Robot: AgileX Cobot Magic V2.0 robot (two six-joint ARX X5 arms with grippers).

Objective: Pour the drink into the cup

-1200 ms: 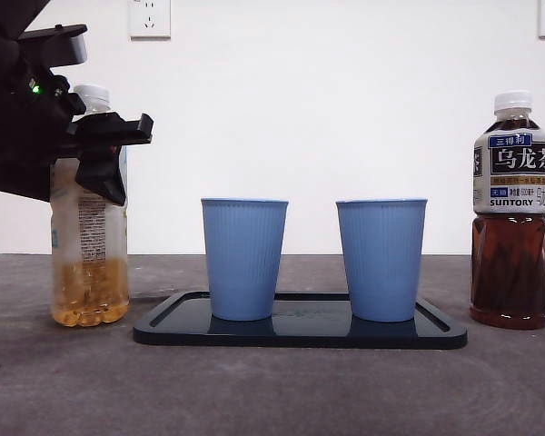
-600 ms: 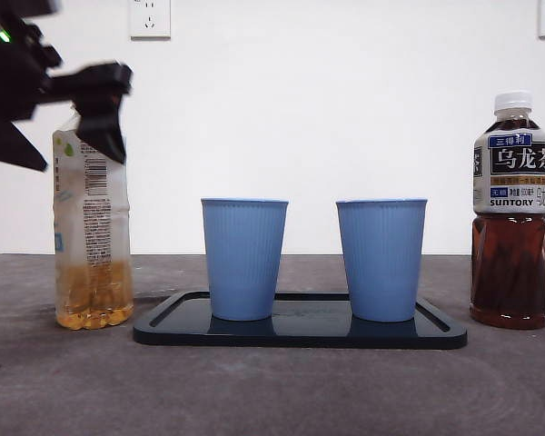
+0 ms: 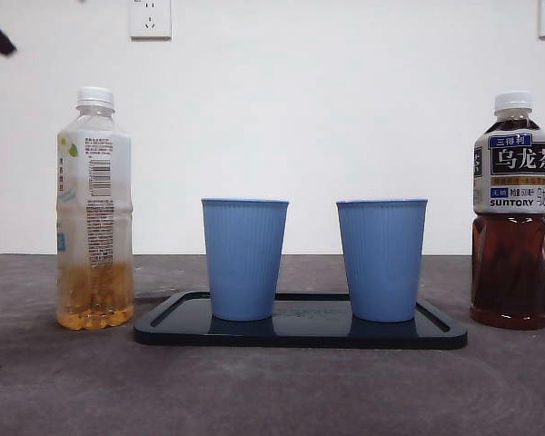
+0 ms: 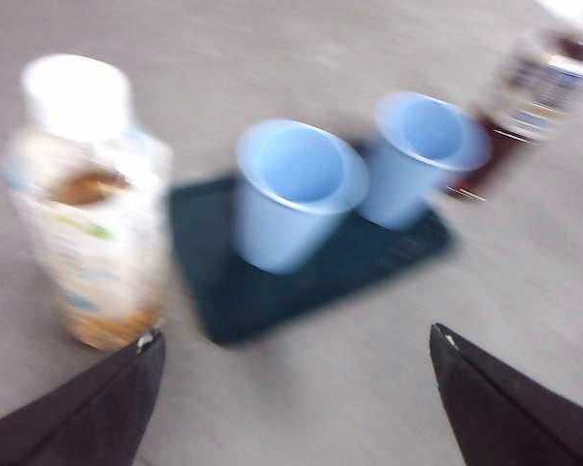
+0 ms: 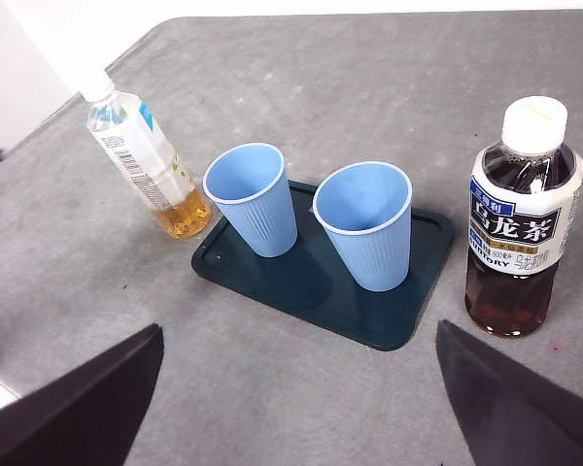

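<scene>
On the grey counter (image 3: 272, 391) before a white wall (image 3: 345, 109), both end effectors, left (image 4: 291, 388) and right (image 5: 296, 388), hang wide, holding nothing.

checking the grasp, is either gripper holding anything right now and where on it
Nothing is held. The left gripper is open above the table, apart from the yellow drink bottle, which stands alone. The right gripper is open too.

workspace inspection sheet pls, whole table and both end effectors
surface: grey table, dry, no spill seen
job's things: yellow drink bottle capped, upright, low fill; dark tea bottle capped, upright; two blue cups upright on dark tray
clutter: nothing seen
grippers: left end effector open, above the table, holding nothing; right end effector open, holding nothing
cables: nothing seen
surroundings: white wall, two sockets
</scene>
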